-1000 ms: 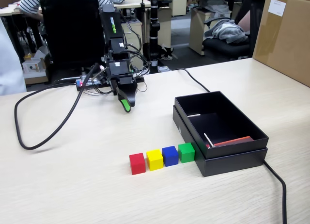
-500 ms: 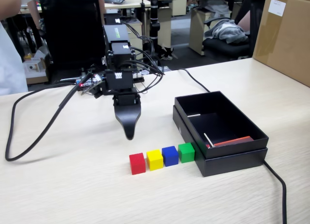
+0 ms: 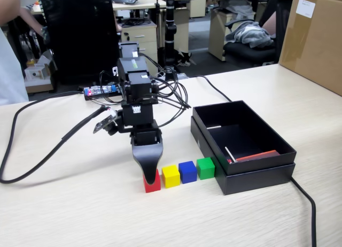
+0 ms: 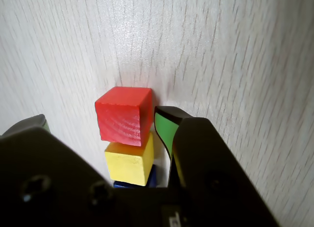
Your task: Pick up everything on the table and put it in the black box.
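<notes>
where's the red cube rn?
In the fixed view the red cube sits on the table at the row's left end, beside the yellow cube, under the gripper.

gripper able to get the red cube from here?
Probably yes. The gripper is already down at the red cube, one finger beside it, the other at the far side. The yellow cube sits right next to it in the row, though not between the fingers.

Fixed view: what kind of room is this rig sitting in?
Most likely an office or lab: desks with drawer pedestals, an office chair behind the table, and a big brown carton to one side.
</notes>
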